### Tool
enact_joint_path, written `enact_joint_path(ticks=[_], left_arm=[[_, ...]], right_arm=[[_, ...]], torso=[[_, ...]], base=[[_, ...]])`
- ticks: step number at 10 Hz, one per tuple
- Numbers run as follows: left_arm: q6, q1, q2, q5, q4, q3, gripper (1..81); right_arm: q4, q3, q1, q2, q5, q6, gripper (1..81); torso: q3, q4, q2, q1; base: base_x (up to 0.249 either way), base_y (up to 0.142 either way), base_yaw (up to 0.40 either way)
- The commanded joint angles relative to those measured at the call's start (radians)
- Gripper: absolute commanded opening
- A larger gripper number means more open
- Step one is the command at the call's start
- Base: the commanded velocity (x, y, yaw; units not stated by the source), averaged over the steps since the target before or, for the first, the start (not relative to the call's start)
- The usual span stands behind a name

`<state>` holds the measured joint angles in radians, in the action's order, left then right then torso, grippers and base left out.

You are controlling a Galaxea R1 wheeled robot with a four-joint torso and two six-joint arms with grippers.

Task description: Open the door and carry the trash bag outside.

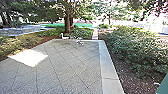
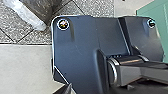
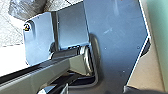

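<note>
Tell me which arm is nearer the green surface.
Right: the right arm looks close beside the green surface; the left arm looks farther off, across the base plate.

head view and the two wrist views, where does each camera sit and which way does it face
Head view: high on the robot, facing forward and down over paving, bushes and a tree trunk.
Left wrist view: on the left arm's wrist, facing down at the robot's own dark plate and jointed bar, with a bag past the plate's edge.
Right wrist view: on the right arm's wrist, also facing down.
Both wrist views share plate, bar and bag.
</note>
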<state>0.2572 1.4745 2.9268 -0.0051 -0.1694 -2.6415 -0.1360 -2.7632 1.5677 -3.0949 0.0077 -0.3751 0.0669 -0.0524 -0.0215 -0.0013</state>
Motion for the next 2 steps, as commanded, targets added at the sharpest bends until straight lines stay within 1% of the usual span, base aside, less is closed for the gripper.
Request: enact_joint_path(ticks=[1,2], left_arm=[[0.010,0.000,0.048,-0.045,0.036,-0.076,81.1],[0.017,0.011,0.074,-0.070,0.036,-0.127,81.1]], right_arm=[[0.003,0.010,-0.030,-0.009,-0.020,-0.004,81.1],[0.003,0.010,-0.027,-0.009,-0.003,-0.004,81.1]], torso=[[0.000,0.000,0.000,0.001],[0.000,0.000,0.000,0.001]], base=[[0.000,0.000,0.000],[0.000,0.000,0.000]])
